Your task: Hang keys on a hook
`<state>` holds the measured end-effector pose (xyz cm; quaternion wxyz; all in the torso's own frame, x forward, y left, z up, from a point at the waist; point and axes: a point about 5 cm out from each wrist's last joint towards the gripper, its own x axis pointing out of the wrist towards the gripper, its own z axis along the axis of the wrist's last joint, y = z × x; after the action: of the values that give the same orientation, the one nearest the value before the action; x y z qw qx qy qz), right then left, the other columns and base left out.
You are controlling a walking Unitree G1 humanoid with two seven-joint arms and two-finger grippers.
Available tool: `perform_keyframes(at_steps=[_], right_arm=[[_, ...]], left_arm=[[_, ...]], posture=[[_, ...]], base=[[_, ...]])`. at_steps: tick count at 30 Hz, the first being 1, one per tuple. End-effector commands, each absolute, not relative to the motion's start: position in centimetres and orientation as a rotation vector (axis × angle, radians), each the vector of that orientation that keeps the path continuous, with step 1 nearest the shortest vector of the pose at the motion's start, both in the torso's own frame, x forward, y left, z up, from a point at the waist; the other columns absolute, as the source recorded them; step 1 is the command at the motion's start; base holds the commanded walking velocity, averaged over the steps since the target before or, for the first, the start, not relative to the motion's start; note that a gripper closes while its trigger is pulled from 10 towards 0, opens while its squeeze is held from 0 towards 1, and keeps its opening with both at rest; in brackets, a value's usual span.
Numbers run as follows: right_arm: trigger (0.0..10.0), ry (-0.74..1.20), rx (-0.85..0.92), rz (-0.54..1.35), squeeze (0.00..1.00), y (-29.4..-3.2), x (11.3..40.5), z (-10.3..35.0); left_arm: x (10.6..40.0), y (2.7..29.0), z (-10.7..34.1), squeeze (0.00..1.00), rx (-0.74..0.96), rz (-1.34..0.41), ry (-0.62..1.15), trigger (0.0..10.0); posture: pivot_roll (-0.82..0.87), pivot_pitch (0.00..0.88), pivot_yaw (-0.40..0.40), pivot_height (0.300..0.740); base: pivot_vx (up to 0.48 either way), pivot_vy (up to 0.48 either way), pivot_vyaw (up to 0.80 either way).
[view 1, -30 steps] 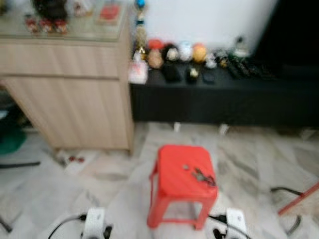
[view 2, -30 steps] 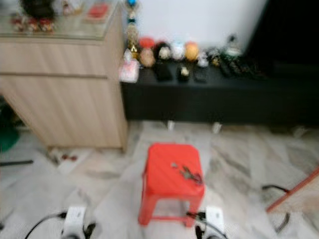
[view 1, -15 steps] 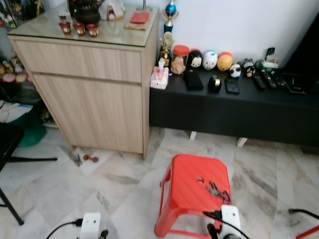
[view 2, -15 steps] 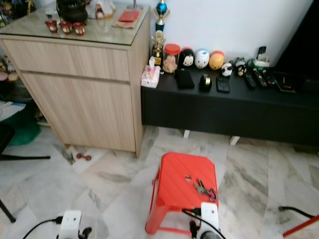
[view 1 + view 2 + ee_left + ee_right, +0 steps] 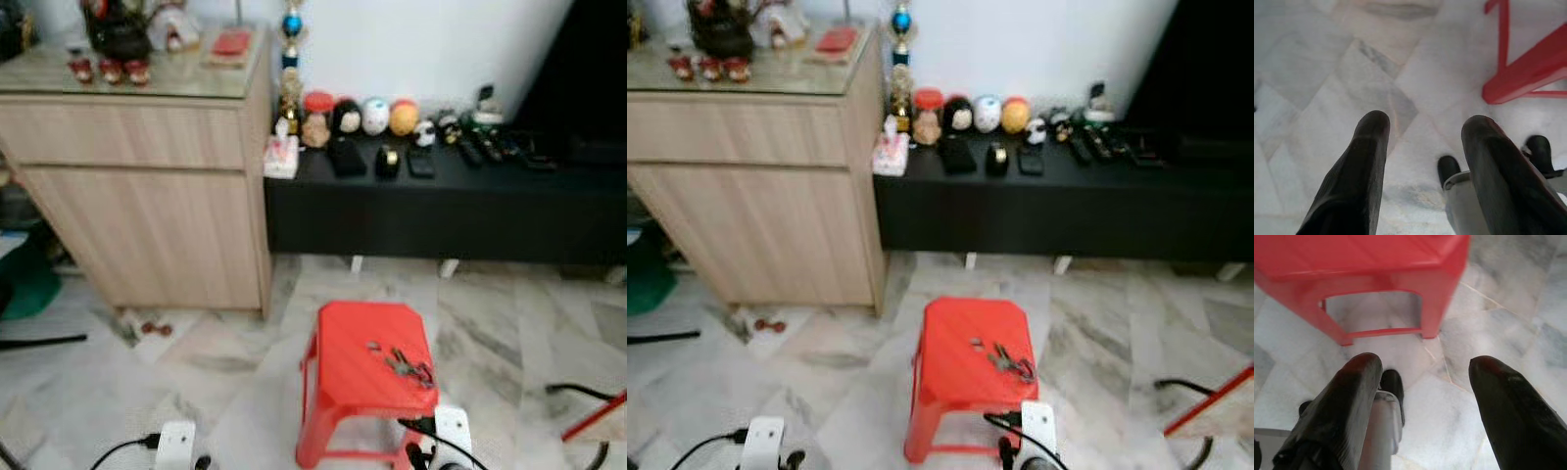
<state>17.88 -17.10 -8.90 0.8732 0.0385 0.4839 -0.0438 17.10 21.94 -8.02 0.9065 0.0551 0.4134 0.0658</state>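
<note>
Marble floor (image 5: 196, 372) underfoot, wooden cabinet (image 5: 147, 196) on left, low black shelf (image 5: 441, 206) along wall. Keys (image 5: 407, 366) lie on top of red stool (image 5: 367, 387), toward its right edge. Left hand (image 5: 1422, 147) hangs low over floor beside stool, fingers spread wide, holding nothing. Right hand (image 5: 1422, 387) low in front of stool, fingers wide apart, empty. Hook not made out, view soft. Step in hand looks like approach to keys. Next move calls for right hand lifted over stool top, fingers closing on bunch.
</note>
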Motion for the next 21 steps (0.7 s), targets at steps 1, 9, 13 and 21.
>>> perform_keyframes(at_steps=[1,9,13,21], right_arm=[[10.0,1.01,0.082,-0.105,0.0,-17.43,17.9,-8.86],[10.0,1.004,0.089,-0.119,0.0,-17.46,17.89,-8.86],[10.0,1.011,0.091,-0.121,0.0,-17.46,17.81,-8.9],[10.0,1.011,0.072,-0.116,0.0,-17.52,17.77,-8.91]], left_arm=[[16.64,21.82,-8.32,0.0,0.105,0.134,0.88,10.0],[16.57,21.85,-8.34,0.0,0.104,0.136,0.881,10.0],[16.55,21.83,-8.35,0.0,0.106,0.135,0.881,10.0],[16.48,21.74,-8.4,0.0,0.109,0.13,0.885,10.0]], posture=[[-0.02,0.0,-0.062,0.74],[-0.02,0.0,-0.062,0.74],[-0.02,0.0,-0.06,0.74],[-0.02,0.0,-0.059,0.74]], base=[[0.0,0.0,-0.51],[0.0,0.0,0.0],[0.0,0.0,-0.58],[0.0,0.0,-0.41]])
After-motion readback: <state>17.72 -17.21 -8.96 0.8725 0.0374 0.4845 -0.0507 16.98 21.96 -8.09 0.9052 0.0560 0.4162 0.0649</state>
